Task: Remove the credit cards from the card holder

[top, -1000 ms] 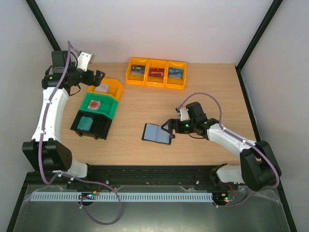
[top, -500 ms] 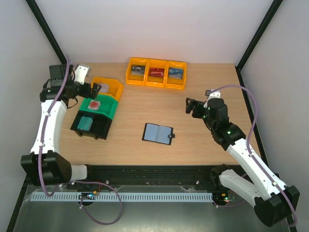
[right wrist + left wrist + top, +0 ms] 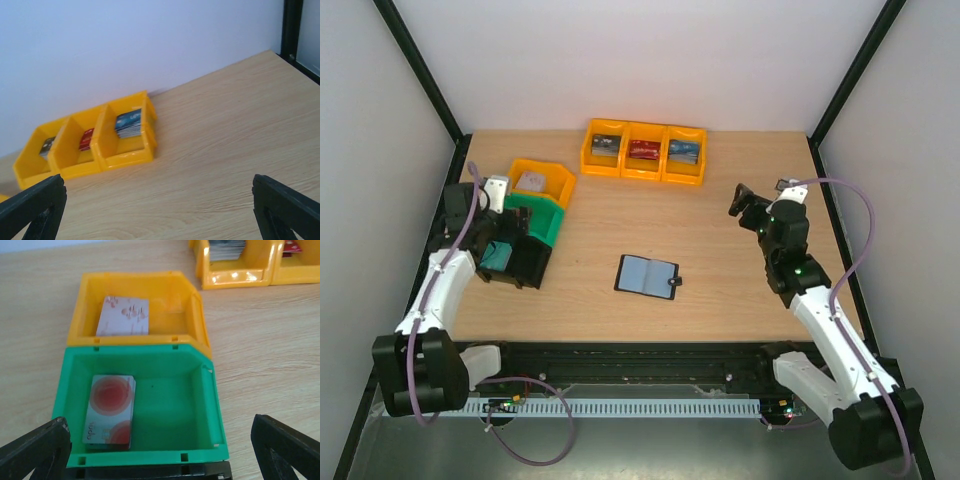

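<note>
The card holder (image 3: 647, 276) lies open and flat on the table (image 3: 740, 300), just below the middle of the overhead view. Its grey-blue pockets face up and its snap tab (image 3: 675, 284) is at its right end. Nothing touches it, and whether any card sits in its pockets is too small to tell.

The credit cards (image 3: 109, 410) lie in bins:
- A red-and-white card is in the green bin (image 3: 200, 405).
- A pale card is in the yellow bin (image 3: 185, 305) behind it.
- A teal card is in the black bin (image 3: 525, 268).
- Dark, red and blue stacks are in the row of three yellow bins (image 3: 643, 168) at upper centre.

The left gripper (image 3: 159, 440) is over the green bin at the left, its fingers (image 3: 32, 452) spread wide and empty. The right gripper (image 3: 157, 200), at the right and well apart from the holder, also has wide, empty fingers (image 3: 285, 207).
</note>
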